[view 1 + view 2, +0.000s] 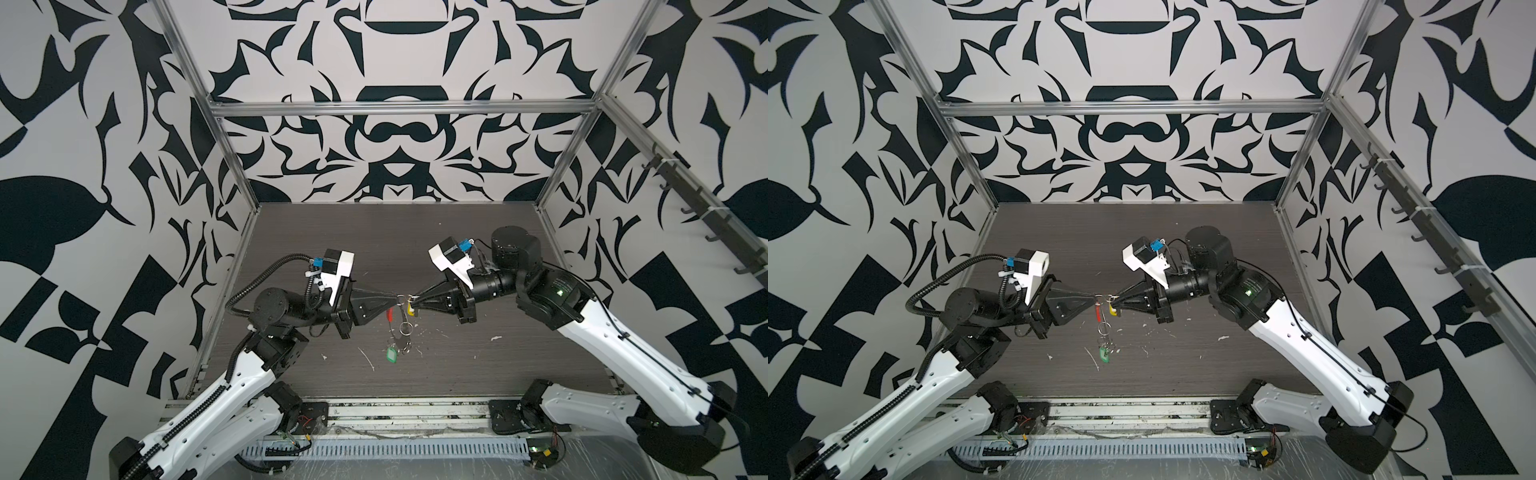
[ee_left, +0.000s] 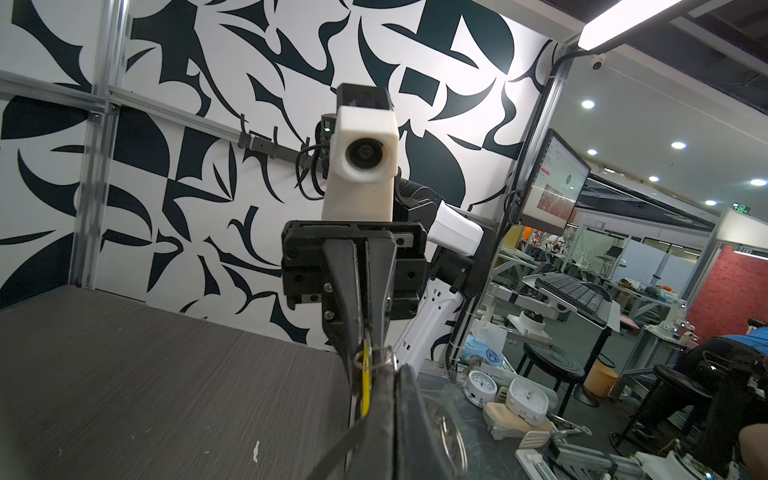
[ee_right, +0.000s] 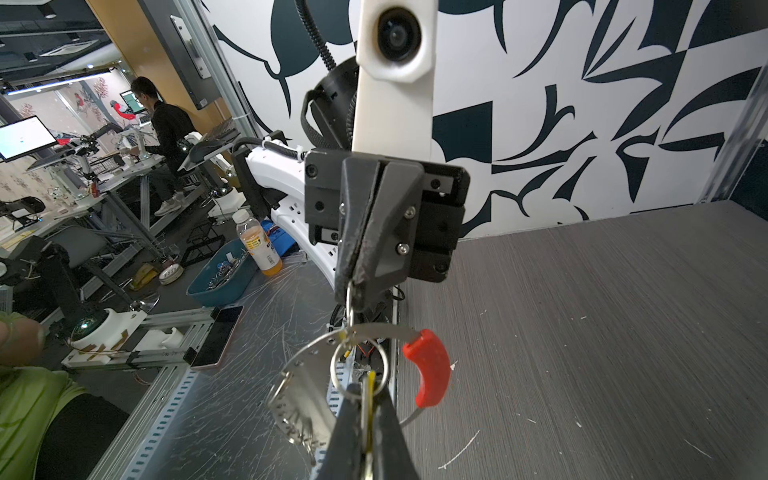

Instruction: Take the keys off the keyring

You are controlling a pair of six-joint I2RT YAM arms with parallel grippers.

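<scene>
The left gripper is clamped on a small silver ring and meets the right gripper tip to tip. The right gripper pinches the yellow key. The keyring hangs beneath both tips, with the green key lowest, over the desk.

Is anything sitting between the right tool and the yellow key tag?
Nothing visible. The right tool is shut directly on the yellow key tag, both lifted off the table. The left tool pinches a small silver ring right beside it.
</scene>
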